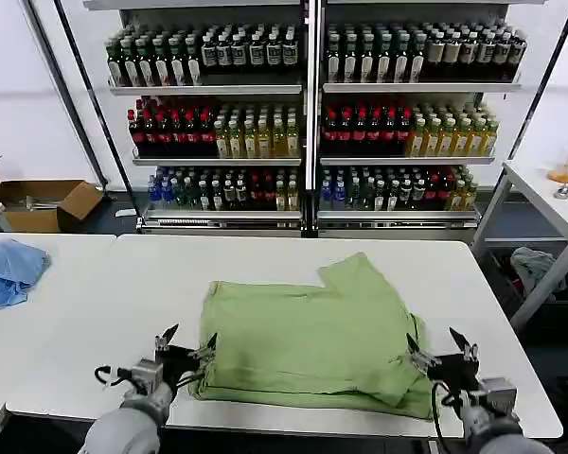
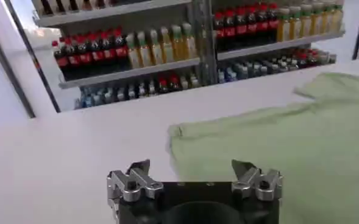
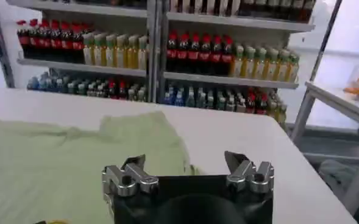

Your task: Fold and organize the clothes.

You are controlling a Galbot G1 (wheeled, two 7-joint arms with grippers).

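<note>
The sage-green shirt (image 1: 308, 340) lies partly folded on the white table (image 1: 265, 265), one sleeve sticking out toward the far right. My left gripper (image 1: 187, 342) is open at the shirt's near left corner, one fingertip over the fabric edge. My right gripper (image 1: 439, 343) is open at the near right corner. In the left wrist view the left gripper (image 2: 192, 165) straddles the edge of the shirt (image 2: 277, 140), nothing between its fingers. In the right wrist view the right gripper (image 3: 185, 159) hangs open over the edge of the shirt (image 3: 63, 164).
A light blue cloth (image 1: 9, 270) lies on the table at far left. Shelves of bottled drinks (image 1: 308, 113) stand behind the table. A side table (image 1: 554, 203) and a cloth heap (image 1: 540, 265) are at right; cardboard boxes (image 1: 43, 203) sit at left.
</note>
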